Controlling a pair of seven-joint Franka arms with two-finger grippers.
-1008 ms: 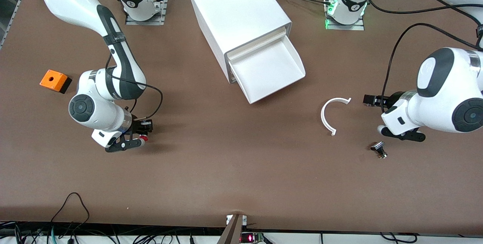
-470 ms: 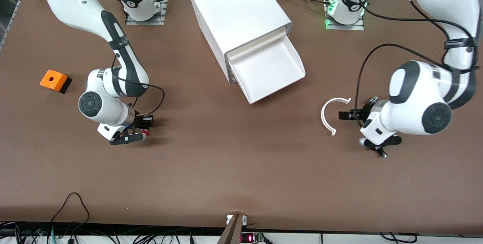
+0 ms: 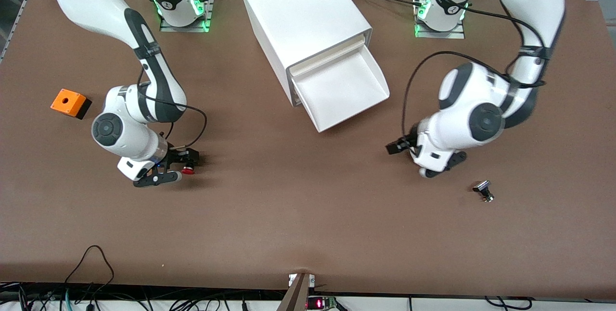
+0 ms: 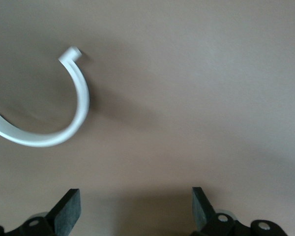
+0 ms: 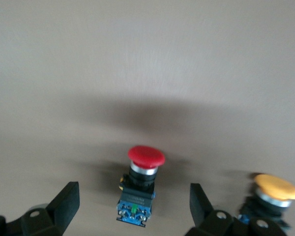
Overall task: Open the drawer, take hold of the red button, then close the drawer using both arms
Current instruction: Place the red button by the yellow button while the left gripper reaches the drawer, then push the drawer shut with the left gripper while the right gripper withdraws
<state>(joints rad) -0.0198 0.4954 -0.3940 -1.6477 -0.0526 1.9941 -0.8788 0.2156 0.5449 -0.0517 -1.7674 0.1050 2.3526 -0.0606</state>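
Note:
The drawer (image 3: 342,90) stands pulled out of the white cabinet (image 3: 301,15), and its tray shows nothing inside. The red-capped button (image 5: 141,183) lies on its side on the table between the open fingers of my right gripper (image 5: 132,202). From the front, the button (image 3: 188,170) shows at the tip of my right gripper (image 3: 174,166), toward the right arm's end of the table. My left gripper (image 4: 135,206) is open and empty, well above the table beside a white C-shaped ring (image 4: 64,115). From the front, my left gripper (image 3: 424,153) is nearer to the camera than the drawer.
An orange-yellow capped button (image 5: 273,191) lies just outside one right finger. An orange box with a hole (image 3: 70,102) sits toward the right arm's end. A small black part (image 3: 483,190) lies toward the left arm's end. The left arm hides the ring from the front camera.
My left arm has swung in from its end of the table toward the middle and now covers the white ring. My right gripper has shifted a little, and the red cap shows more plainly.

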